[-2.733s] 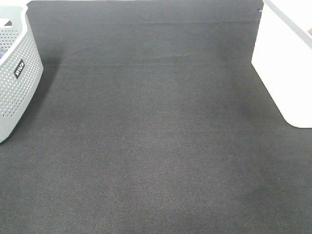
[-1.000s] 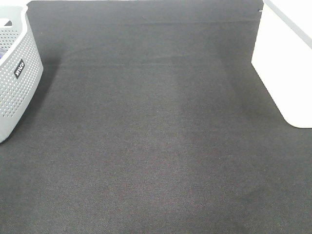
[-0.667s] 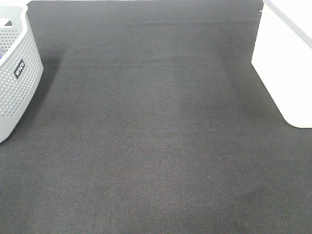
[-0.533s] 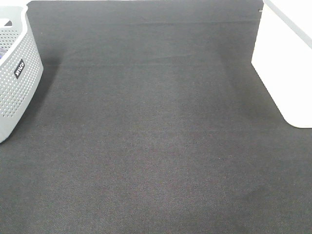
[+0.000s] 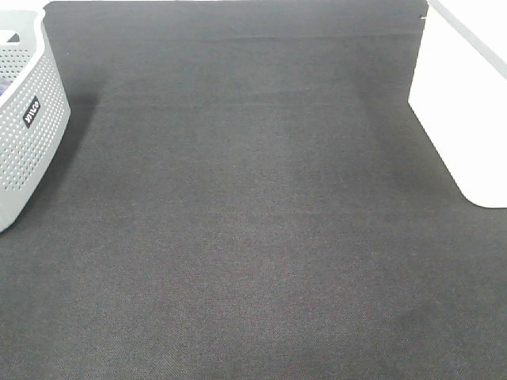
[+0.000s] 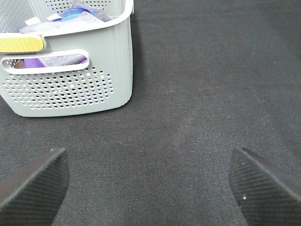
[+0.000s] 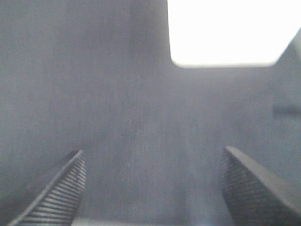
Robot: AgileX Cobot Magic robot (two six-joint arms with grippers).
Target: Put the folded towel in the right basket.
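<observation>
Black mat (image 5: 253, 237) bare; both grippers (image 6: 150, 188) (image 7: 153, 188) spread, nothing held; towel unseen, so white basket (image 5: 463, 119) at right edge possibly already loaded.

A perforated basket (image 5: 24, 119) stands at the far left edge of the cloth-covered table (image 5: 253, 237), with crumpled cloths (image 6: 70, 14) inside it. A smooth-walled basket (image 5: 463, 103) stands at the far right edge, well apart from the first.

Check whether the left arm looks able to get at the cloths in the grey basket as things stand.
Probably yes: the left gripper is open, only bare mat lies before the grey basket, and its cloths show at the open top.
</observation>
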